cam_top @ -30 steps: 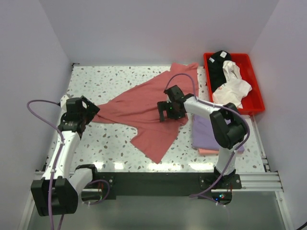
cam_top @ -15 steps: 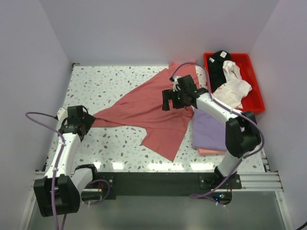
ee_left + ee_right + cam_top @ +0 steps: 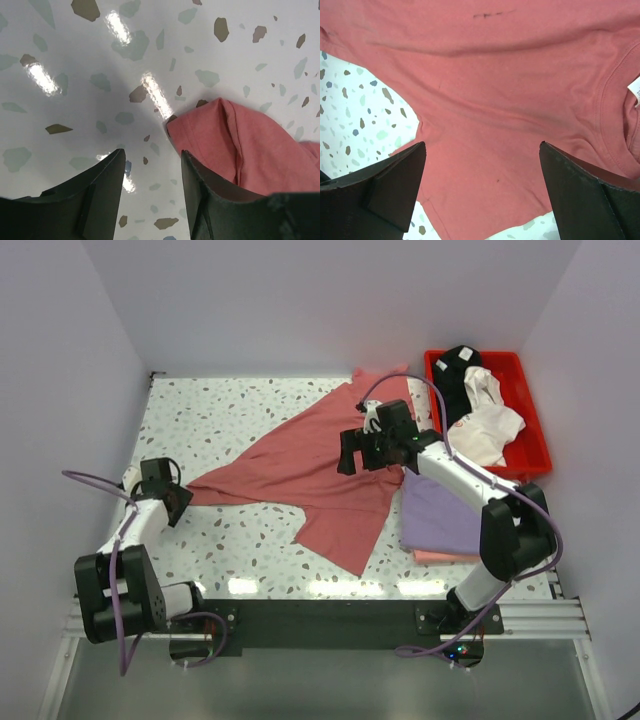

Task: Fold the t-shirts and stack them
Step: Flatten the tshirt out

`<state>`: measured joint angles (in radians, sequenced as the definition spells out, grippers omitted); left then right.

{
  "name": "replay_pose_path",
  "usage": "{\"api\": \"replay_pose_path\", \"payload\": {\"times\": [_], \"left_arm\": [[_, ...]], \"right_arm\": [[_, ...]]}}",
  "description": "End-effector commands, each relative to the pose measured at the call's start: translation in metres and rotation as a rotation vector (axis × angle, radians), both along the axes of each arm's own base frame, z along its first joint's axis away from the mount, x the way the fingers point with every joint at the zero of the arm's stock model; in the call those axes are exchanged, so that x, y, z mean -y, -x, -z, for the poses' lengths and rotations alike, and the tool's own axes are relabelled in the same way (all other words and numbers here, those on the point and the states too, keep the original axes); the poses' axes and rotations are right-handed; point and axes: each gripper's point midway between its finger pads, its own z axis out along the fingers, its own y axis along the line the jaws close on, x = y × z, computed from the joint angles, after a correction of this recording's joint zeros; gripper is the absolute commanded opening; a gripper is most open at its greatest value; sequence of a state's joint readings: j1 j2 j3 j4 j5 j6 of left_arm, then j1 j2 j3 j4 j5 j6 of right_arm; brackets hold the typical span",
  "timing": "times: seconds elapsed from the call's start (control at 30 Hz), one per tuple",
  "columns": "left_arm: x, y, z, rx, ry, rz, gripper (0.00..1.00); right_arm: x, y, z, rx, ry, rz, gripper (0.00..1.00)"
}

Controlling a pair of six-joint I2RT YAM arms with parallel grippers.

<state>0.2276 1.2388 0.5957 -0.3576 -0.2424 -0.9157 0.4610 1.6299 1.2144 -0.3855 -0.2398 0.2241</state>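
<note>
A dusty red t-shirt (image 3: 300, 465) lies spread and crumpled across the middle of the speckled table. Its left tip (image 3: 250, 145) lies beside my left gripper's right finger. My left gripper (image 3: 170, 498) is low at the table's left edge. Its jaws (image 3: 152, 155) stand partly apart with only bare table between them. My right gripper (image 3: 362, 452) hovers wide open over the shirt's body (image 3: 510, 100), near the collar, holding nothing. A folded lavender t-shirt (image 3: 440, 510) lies on a pale pink one (image 3: 440, 557) at the right.
A red tray (image 3: 535, 430) at the back right holds a white t-shirt (image 3: 485, 425) and a black one (image 3: 455, 375). White walls close in the table on the left, back and right.
My left gripper moved down toward the near left, following the shirt's tip, and its jaws narrowed. My right gripper rose over the shirt, staying wide open.
</note>
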Motion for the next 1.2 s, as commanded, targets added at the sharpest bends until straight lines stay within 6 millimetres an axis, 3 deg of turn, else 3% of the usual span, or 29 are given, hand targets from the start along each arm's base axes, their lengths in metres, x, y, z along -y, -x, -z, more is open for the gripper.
{"api": "replay_pose_path", "payload": {"times": [0.0, 0.2, 0.6, 0.7, 0.8, 0.83, 1.03, 1.17], "left_arm": [[-0.018, -0.026, -0.011, 0.085, -0.070, 0.012, 0.52], [-0.008, -0.048, -0.006, 0.123, -0.042, 0.143, 0.45], [-0.006, -0.045, 0.023, 0.020, -0.016, 0.182, 0.36], [-0.005, -0.045, 0.026, 0.012, -0.011, 0.192, 0.29], [-0.002, -0.042, 0.030, 0.006, -0.001, 0.203, 0.11], [-0.001, -0.039, 0.032, 0.002, 0.003, 0.203, 0.00], [-0.002, -0.035, 0.028, 0.017, -0.026, 0.223, 0.00], [-0.008, -0.039, 0.010, 0.072, -0.081, 0.223, 0.00]], "right_arm": [[-0.007, 0.003, -0.005, 0.008, -0.045, -0.026, 0.99], [-0.003, 0.007, 0.001, -0.008, -0.028, -0.014, 0.99], [0.000, 0.009, 0.001, -0.007, -0.018, -0.009, 0.99], [0.002, 0.011, 0.001, -0.005, -0.018, -0.006, 0.99], [0.003, 0.010, -0.001, 0.003, -0.012, 0.001, 0.99], [0.004, 0.010, -0.002, 0.003, -0.013, 0.004, 0.99], [0.005, 0.016, -0.001, -0.011, -0.007, -0.004, 0.99], [0.004, 0.030, -0.002, 0.000, 0.051, -0.030, 0.99]]}}
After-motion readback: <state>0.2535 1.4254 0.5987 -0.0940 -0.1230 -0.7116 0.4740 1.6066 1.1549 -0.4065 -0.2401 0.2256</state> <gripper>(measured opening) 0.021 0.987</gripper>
